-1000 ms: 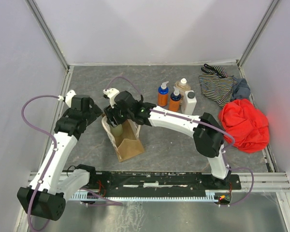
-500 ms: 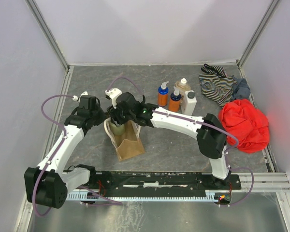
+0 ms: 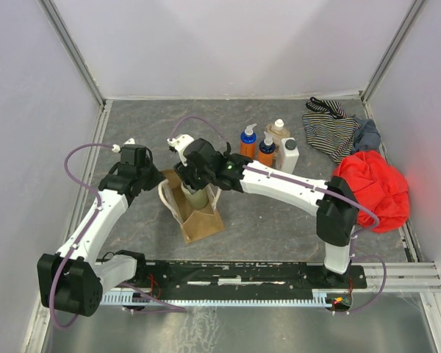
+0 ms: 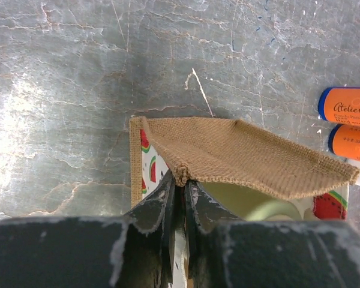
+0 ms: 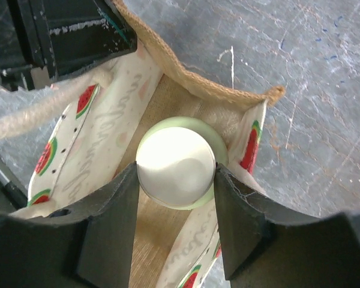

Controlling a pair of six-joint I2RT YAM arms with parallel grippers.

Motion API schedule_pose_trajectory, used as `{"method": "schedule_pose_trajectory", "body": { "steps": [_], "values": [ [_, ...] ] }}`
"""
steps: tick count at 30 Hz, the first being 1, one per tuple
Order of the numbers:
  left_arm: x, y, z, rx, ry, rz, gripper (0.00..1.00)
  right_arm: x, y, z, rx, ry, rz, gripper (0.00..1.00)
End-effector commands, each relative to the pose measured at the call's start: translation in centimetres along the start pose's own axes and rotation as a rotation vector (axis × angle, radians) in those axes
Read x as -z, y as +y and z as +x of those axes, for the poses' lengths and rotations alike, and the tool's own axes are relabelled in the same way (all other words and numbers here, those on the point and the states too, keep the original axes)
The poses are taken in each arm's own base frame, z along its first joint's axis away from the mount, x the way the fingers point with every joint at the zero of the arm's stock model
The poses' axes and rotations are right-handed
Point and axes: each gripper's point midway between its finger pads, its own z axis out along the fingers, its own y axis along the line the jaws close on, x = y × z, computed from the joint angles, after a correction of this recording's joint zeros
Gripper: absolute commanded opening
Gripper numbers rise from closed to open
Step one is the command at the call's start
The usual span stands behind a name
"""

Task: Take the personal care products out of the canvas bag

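The tan canvas bag [image 3: 198, 219] stands open at the table's middle, watermelon-print lining showing. My left gripper [image 4: 181, 182] is shut on the bag's burlap rim [image 4: 240, 153] at its left corner. Inside the bag stands the pale-green cylinder [image 5: 219, 147]; my right gripper [image 5: 177, 173] reaches down from above and is shut on its cream cap [image 5: 176, 162]. Two orange pump bottles [image 3: 248, 145] [image 3: 266, 153], a beige pump bottle [image 3: 278, 132] and a white flat bottle [image 3: 289, 156] stand on the table behind the bag.
A red cloth [image 3: 371, 190] lies at the right edge, with a striped garment [image 3: 331, 129] and a grey-blue cloth [image 3: 366, 134] behind it. White walls close the table on three sides. The bag's cream handle [image 5: 42, 114] crosses the right wrist view.
My left gripper has come in to the bag's left corner and closed on its rim. The right gripper and the bag have shifted slightly right and back, cylinder gripped.
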Motion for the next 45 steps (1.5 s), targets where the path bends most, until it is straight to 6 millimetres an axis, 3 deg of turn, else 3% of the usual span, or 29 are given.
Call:
{"method": "schedule_pose_trajectory", "body": {
  "steps": [1, 9, 22, 31, 37, 45],
  "values": [
    [-0.1, -0.3, 0.4, -0.025, 0.014, 0.029, 0.15, 6.5, -0.5, -8.2, -0.001, -0.251, 0.010, 0.43],
    [0.0, -0.2, 0.6, -0.031, 0.020, 0.030, 0.18, 8.5, -0.5, -10.0, 0.009, -0.297, 0.008, 0.44],
    [0.0, -0.1, 0.9, -0.041, 0.032, 0.029, 0.20, 13.1, -1.1, -17.5, 0.042, -0.448, -0.004, 0.44],
    [0.1, -0.7, 0.6, -0.052, 0.039, 0.052, 0.20, 13.7, -1.1, -19.9, -0.003, -0.498, -0.051, 0.44],
    [0.5, -0.2, 0.0, -0.070, 0.020, 0.013, 0.21, 16.8, -3.4, -22.2, 0.000, -0.555, -0.002, 0.44],
    [1.3, 1.2, -1.6, -0.083, -0.009, -0.102, 0.21, 20.7, -7.3, -23.0, -0.019, -0.603, 0.065, 0.44]
  ]
}}
